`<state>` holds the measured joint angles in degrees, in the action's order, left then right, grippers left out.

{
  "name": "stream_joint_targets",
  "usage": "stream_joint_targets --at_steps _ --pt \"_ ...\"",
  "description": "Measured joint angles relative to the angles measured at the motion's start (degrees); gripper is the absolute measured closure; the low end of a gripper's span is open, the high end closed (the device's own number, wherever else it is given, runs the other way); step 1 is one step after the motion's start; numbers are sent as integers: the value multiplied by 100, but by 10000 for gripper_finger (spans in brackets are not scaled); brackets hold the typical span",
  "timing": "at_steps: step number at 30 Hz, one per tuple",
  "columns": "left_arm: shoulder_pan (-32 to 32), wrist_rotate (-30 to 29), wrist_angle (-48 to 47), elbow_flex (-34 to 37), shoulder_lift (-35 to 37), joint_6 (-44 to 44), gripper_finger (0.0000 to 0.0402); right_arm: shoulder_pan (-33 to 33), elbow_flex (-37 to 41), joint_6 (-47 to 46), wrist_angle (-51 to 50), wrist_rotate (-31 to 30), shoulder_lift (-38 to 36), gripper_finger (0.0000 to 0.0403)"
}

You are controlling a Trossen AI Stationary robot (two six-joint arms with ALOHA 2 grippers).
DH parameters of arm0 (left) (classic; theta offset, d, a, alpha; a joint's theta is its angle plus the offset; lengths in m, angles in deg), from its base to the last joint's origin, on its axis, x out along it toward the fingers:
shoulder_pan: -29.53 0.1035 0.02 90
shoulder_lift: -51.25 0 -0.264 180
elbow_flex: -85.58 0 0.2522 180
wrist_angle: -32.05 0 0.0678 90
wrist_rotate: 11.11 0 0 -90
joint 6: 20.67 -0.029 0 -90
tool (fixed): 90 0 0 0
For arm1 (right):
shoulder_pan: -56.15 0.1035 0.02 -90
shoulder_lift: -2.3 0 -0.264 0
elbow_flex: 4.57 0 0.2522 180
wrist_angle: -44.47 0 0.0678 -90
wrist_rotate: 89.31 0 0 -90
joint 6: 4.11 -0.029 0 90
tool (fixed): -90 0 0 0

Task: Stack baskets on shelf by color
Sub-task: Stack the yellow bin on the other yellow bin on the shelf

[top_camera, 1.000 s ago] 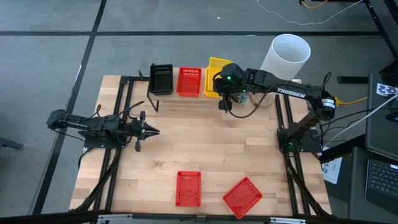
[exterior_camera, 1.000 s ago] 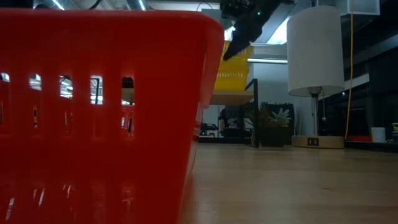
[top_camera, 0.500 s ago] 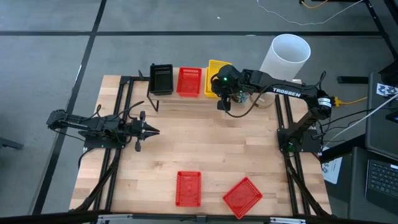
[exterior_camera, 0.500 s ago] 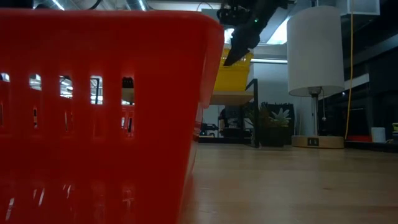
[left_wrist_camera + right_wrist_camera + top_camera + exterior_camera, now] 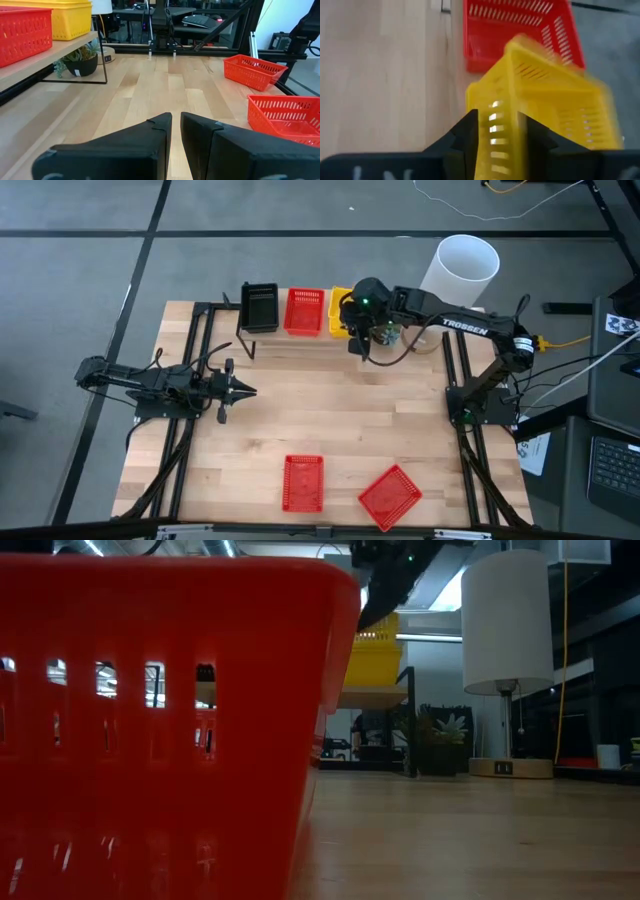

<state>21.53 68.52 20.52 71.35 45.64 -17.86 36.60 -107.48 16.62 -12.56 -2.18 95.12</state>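
Dropped lower since a second ago, yellow basket (image 5: pixel 341 314) now level on shelf (image 5: pixel 372 694) beside red basket (image 5: pixel 305 311) and black basket (image 5: pixel 259 306). Straddled at its rim by right tool (image 5: pixel 497 131), fingers parted. Two more red baskets (image 5: pixel 303 482) on counter (image 5: pixel 330 410). Left tool (image 5: pixel 175 125) nearly closed, holding nothing.
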Motion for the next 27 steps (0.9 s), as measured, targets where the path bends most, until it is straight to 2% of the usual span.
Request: stream_joint_targets --at_steps 5,10,20,24,27 --pt "-1 0 0 0 0 0 370 1 -438 -95 -589 90 -6 291" --pt "1 -2 1 0 0 -37 370 15 -491 -256 -878 -307 -11 290" --pt "-1 -2 1 0 0 -37 370 158 21 -363 -678 -387 20 290" --pt "0 -2 1 0 0 -9 370 259 -336 -221 -616 -810 19 290" --pt "-1 -2 1 0 0 -7 370 276 -579 -201 -615 -862 17 290"
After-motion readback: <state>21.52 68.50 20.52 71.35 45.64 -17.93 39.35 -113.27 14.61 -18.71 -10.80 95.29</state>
